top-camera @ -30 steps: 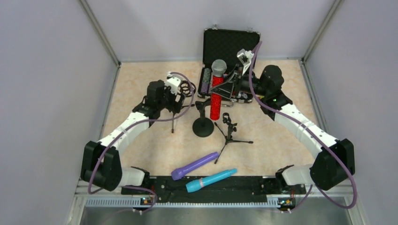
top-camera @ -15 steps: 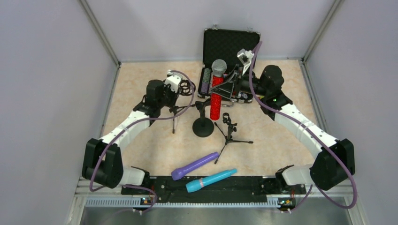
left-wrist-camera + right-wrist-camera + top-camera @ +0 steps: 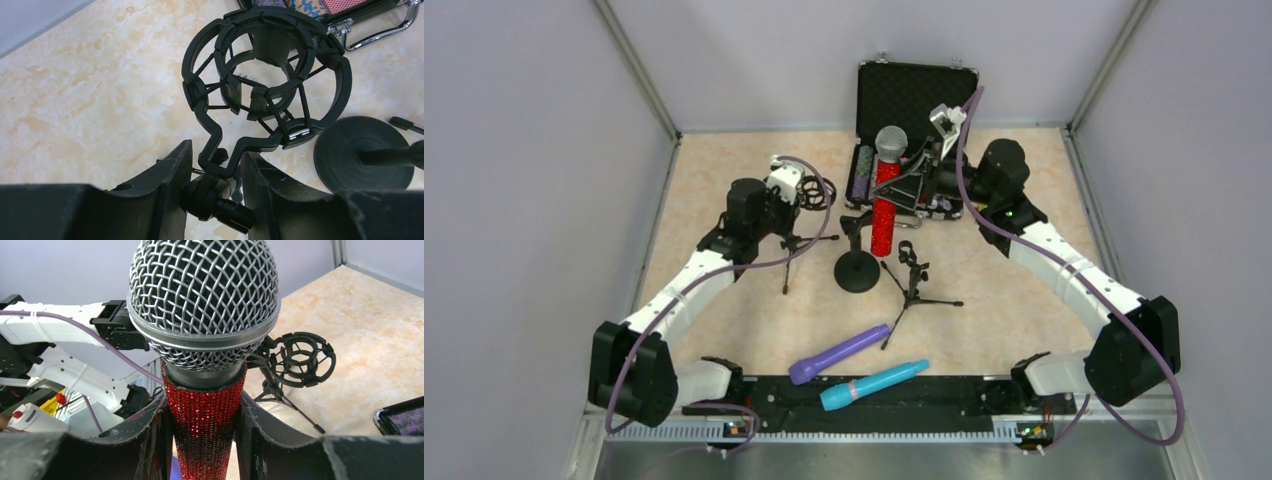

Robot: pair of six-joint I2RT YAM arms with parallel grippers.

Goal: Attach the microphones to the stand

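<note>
My left gripper (image 3: 215,170) is shut on the neck joint of a black tripod stand (image 3: 786,262), just below its ring-shaped shock mount (image 3: 267,70), (image 3: 817,190). The stand tilts in the grip at the left of centre. My right gripper (image 3: 202,415) is shut on the glittery red microphone (image 3: 205,315), (image 3: 885,195), held upright with its silver mesh head on top, above the table's middle back. The purple microphone (image 3: 839,353) and the turquoise microphone (image 3: 874,385) lie near the front edge, apart from both grippers.
A round-base stand (image 3: 857,270) and a small tripod stand with a clip (image 3: 914,275) are at the centre. An open black case (image 3: 916,95) sits at the back; its handle (image 3: 380,30) is close to the shock mount. Grey walls enclose the table.
My left gripper has closed on the tripod stand's neck and drawn it a little to the left and toward me. The right arm and the red microphone have not moved.
</note>
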